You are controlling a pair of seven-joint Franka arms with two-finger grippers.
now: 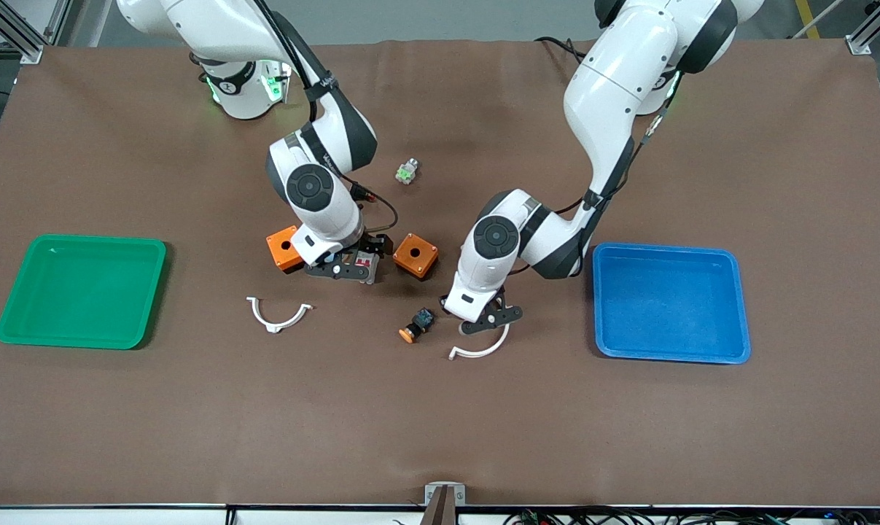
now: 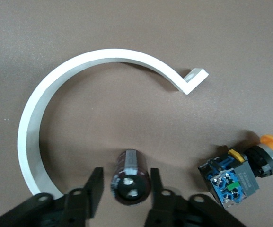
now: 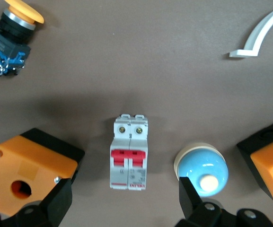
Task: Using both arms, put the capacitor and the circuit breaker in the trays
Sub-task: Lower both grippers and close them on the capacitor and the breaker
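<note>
down at the front, the left gripper (image 1: 492, 319) sits low over the table (image 1: 440, 423), its fingers (image 2: 94, 188) narrowed around the capacitor (image 2: 130, 176) with slim gaps showing on both sides, so a firm grip can't be called. the capacitor lies on the table between the jaws. a white clip (image 2: 79, 94) curls around that spot, and the orange-capped button (image 2: 242, 172) lies just beside the gripper, toward the right arm's end. the blue tray (image 1: 669, 302) lies near this arm, toward its own end.

farther up, the right gripper (image 1: 346, 268) hangs low with jaws wide. the breaker (image 3: 129, 152) lies flat between the fingers (image 3: 56, 201), touching neither. a blue dome part (image 3: 201, 168) sits just beside one finger. orange boxes (image 1: 285, 248) (image 1: 415, 255) flank the gripper, with a second clip (image 1: 279, 315) nearer to the camera. the green tray (image 1: 82, 290) is well apart at the right arm's end.

farthest, a small green part (image 1: 407, 172).
</note>
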